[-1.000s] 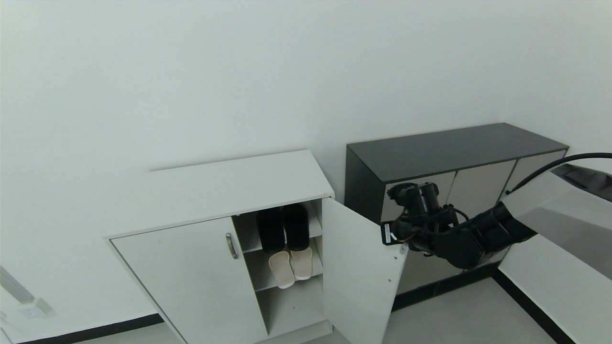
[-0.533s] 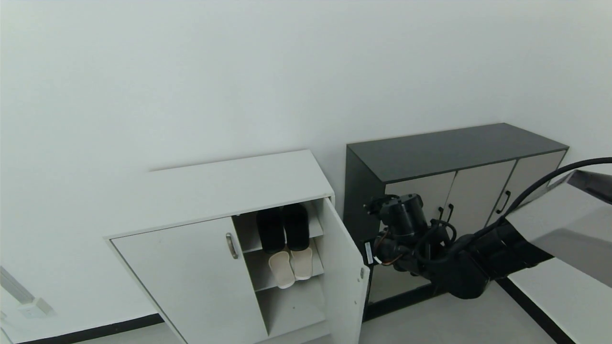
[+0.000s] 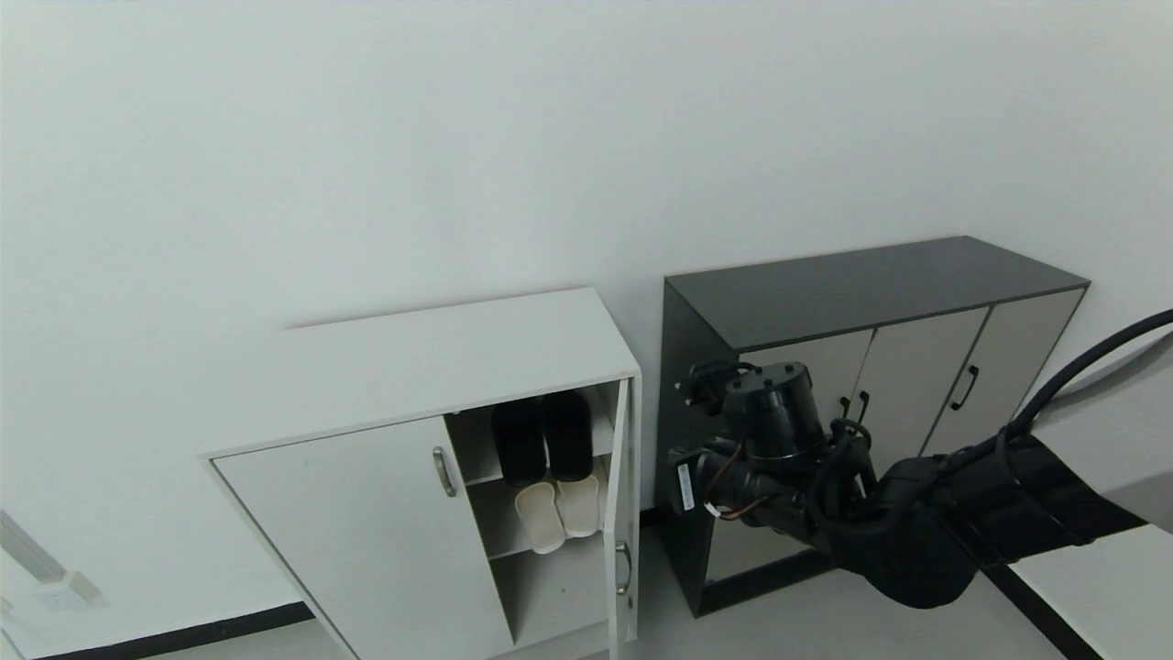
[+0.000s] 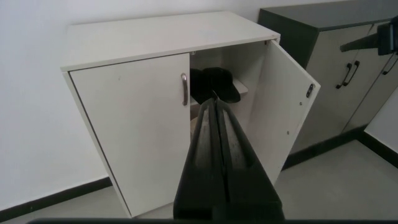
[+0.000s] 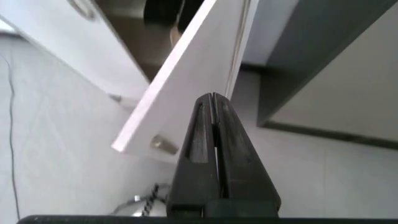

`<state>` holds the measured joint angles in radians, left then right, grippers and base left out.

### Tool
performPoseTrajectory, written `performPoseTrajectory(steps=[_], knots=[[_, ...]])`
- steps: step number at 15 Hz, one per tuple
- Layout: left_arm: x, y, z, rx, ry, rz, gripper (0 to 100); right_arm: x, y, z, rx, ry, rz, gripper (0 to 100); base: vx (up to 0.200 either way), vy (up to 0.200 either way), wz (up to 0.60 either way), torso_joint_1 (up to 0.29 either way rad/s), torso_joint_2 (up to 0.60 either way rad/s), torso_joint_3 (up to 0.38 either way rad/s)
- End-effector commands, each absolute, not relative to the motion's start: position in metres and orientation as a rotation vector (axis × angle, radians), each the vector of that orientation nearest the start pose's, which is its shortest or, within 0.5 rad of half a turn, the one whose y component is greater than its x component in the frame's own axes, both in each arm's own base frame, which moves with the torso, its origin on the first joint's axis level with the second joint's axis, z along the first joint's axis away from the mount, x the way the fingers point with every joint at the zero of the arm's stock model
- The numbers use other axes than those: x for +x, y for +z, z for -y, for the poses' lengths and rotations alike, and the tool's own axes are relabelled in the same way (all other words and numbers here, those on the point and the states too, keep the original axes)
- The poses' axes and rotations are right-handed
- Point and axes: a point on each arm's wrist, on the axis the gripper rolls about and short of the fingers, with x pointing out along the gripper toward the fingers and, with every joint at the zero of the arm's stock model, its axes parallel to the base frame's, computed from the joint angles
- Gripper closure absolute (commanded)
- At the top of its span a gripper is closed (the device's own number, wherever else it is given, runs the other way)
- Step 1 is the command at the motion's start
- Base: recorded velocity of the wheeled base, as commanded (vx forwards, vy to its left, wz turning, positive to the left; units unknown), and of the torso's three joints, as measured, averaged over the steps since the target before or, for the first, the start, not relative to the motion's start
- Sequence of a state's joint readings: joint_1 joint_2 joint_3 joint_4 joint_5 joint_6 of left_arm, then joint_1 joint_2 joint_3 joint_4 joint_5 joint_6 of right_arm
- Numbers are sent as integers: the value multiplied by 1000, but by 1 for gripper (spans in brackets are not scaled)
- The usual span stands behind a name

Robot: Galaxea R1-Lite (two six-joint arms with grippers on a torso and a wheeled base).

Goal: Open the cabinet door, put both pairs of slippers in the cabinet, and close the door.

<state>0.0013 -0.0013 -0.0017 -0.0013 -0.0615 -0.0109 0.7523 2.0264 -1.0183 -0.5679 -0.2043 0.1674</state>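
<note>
Door-closing step: right pincer [image 5: 214, 102] pinched shut, empty, on the outer side of the door [image 5: 193, 81].
Door stands half open at the cabinet [image 3: 440, 357] right side, long axis vertical. Can't tell if the pincer touches it. Black slippers [image 3: 542, 435] and white slippers [image 3: 556, 513] are inside. Left pincer [image 4: 214, 106] also shut, facing the cabinet front, likely farther off.

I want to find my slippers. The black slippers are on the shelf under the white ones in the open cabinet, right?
No. The black slippers sit on the shelf above the white slippers, not under them; the head view shows it. Both pairs are in the open cabinet.
</note>
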Motion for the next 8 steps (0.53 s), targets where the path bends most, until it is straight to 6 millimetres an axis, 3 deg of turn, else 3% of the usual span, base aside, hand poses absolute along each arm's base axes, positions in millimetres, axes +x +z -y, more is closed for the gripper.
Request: performPoseTrajectory(steps=[1,5,8], knots=[[-23,76,1,-11,-60,3,100,278,124,-254,-38,504,-428,100,0,0,0,0,0,0],[-23,76,1,-11,-60,3,100,276,120,-253,-47,505,-443,100,0,0,0,0,0,0],[-23,76,1,-11,-60,3,100,276,120,-253,-46,507,-442,100,0,0,600,4,1,4]])
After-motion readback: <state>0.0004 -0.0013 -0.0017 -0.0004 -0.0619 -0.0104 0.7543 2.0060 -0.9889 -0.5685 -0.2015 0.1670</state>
